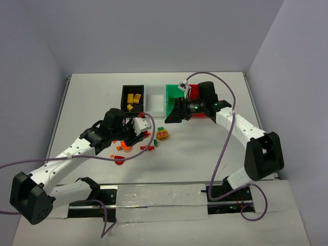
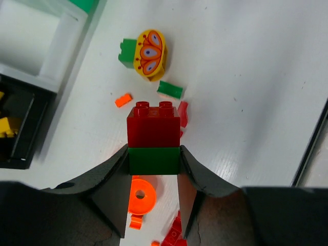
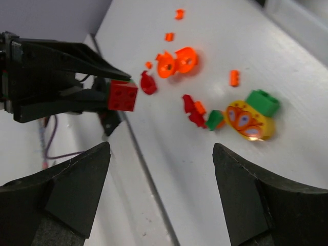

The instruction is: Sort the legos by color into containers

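Red-green brick stack in left gripper, loose legos ahead, table edge right

From high behind the near edge, we overlook the whole table. Our wrist cameras look down from close; both share the yellow round piece and the red-green brick stack.

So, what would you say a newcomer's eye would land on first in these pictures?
Probably the red brick stacked on a green brick, which the left gripper pinches over the table. Next, the yellow round piece printed with an orange butterfly-like pattern, lying near the table's middle beside a loose green brick. Then the black bin at the left end of the row, holding yellow bricks.
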